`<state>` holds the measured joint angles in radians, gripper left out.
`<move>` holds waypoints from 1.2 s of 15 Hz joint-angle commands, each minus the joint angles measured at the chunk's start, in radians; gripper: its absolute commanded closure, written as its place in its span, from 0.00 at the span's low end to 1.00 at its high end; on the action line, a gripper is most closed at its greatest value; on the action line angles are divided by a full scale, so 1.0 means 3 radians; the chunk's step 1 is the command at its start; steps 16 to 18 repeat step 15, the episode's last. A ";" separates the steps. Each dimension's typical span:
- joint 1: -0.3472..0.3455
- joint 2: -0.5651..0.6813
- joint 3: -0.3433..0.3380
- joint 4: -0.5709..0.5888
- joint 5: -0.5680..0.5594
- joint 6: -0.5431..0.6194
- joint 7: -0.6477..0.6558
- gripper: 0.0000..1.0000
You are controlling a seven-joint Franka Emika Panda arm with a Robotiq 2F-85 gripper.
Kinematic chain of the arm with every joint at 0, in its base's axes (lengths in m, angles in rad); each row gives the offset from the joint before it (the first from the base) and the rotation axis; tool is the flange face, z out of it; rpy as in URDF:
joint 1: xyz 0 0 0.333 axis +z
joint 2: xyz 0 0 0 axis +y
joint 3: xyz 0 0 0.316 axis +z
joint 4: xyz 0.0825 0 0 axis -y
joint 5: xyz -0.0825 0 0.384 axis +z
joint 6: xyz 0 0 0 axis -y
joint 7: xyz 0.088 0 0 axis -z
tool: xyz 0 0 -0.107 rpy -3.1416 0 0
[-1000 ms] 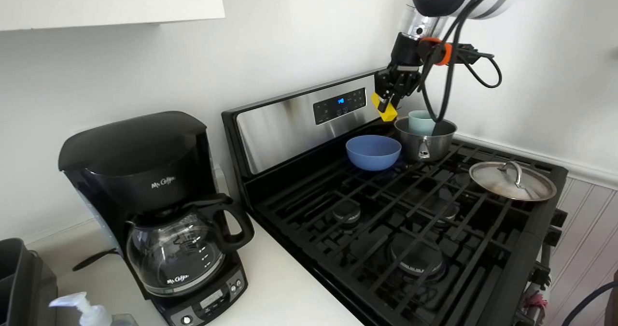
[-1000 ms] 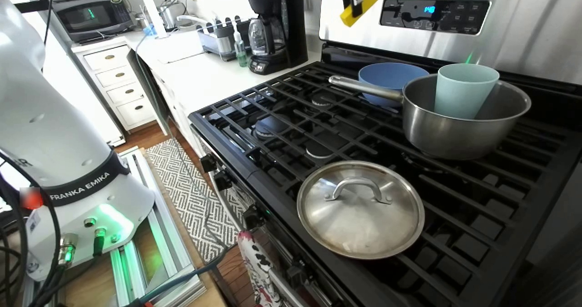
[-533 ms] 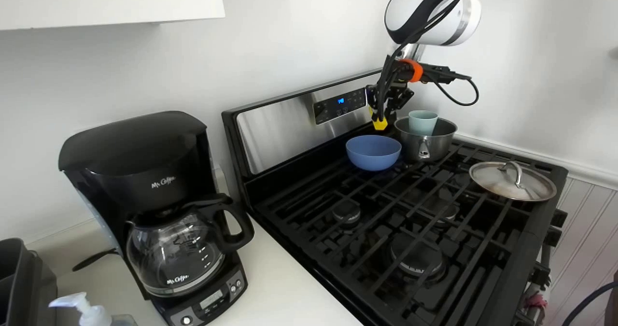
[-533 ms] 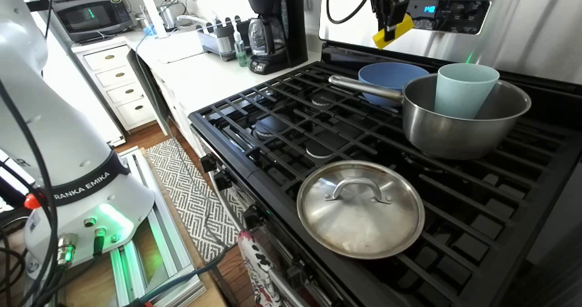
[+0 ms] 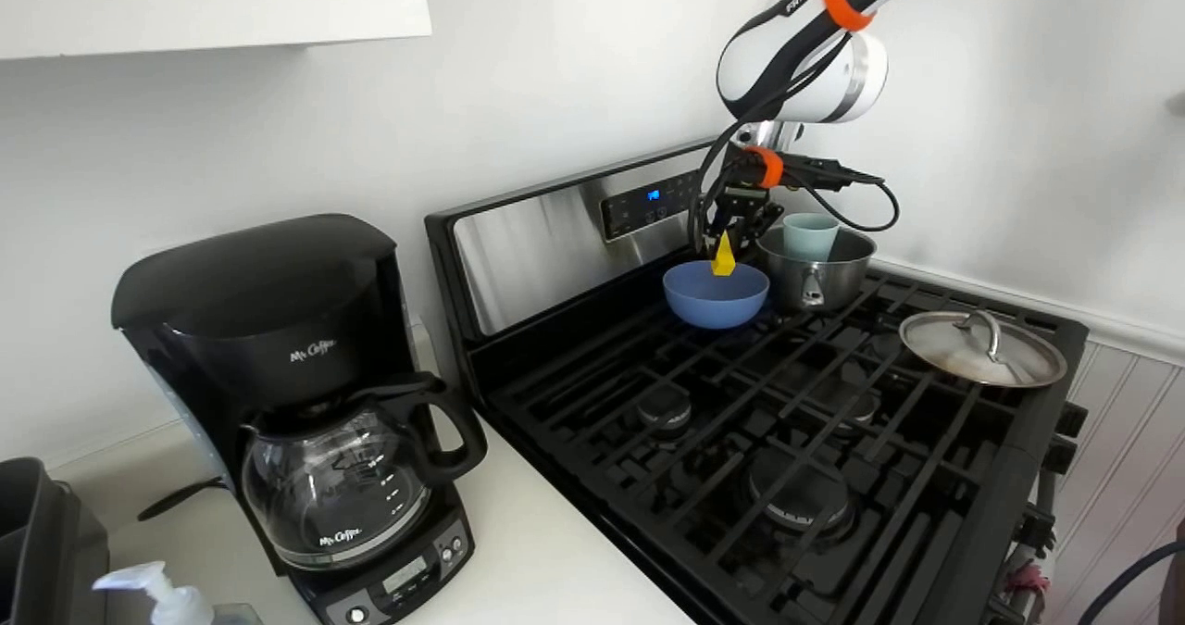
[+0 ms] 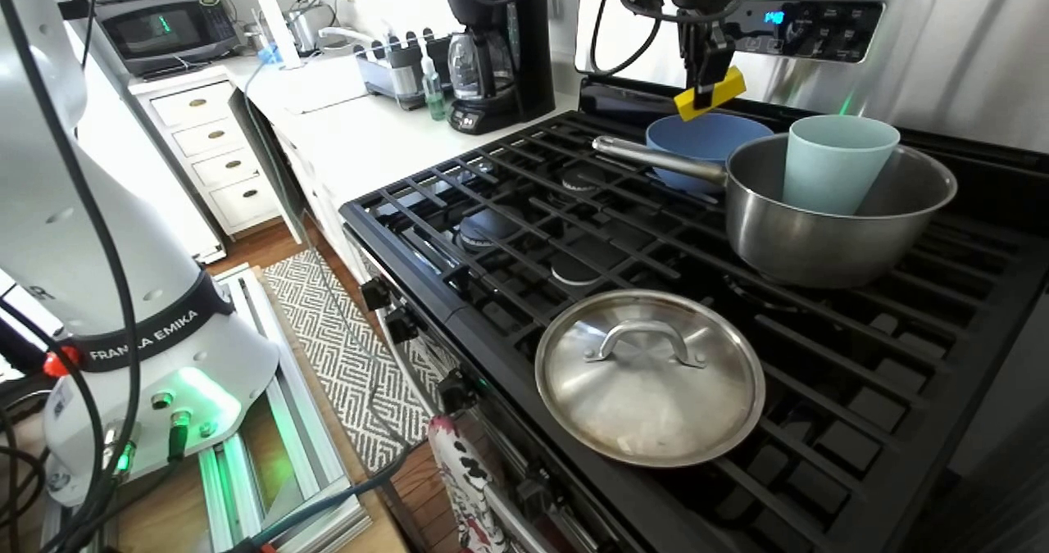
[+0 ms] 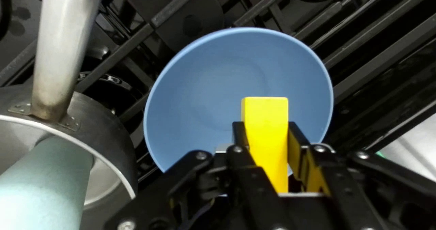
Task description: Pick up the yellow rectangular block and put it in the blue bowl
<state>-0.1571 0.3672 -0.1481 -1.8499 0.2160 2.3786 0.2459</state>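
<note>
**Block over bowl: release was outstanding**

The claw was closed on the block, its jaws parted only by the block's width, one against each long side. The block was suspended over the bowl; contact between the two could not be confirmed. Pick-up was complete, and transport was judged nearly so. Remaining steps, by judgement, were: lower the block, open the jaws, withdraw.
</note>
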 commanded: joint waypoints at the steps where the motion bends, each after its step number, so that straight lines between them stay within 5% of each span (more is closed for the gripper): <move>1: -0.0042 0.0129 0.0010 0.0142 0.0095 -0.0104 0.0111 0.92; 3: -0.0061 0.0167 0.0031 0.0156 0.0124 -0.0080 0.0092 0.92; 4: -0.0061 0.0178 0.0030 0.0162 0.0125 -0.0068 0.0098 0.55; 5: -0.0060 0.0181 0.0033 0.0161 0.0137 -0.0046 0.0101 0.42; 11: 0.0000 -0.0218 0.0103 -0.0249 0.0074 0.0070 -0.0170 0.00; 12: 0.0025 -0.0326 0.0129 -0.0368 0.0004 0.0082 -0.0332 0.00; 13: -0.0001 -0.0012 0.0072 -0.0018 0.0040 0.0001 -0.0126 0.12; 15: 0.0032 -0.0159 0.0111 -0.0159 0.0038 0.0002 -0.0247 0.00; 18: 0.0032 -0.0159 0.0111 -0.0159 0.0038 0.0002 -0.0247 0.00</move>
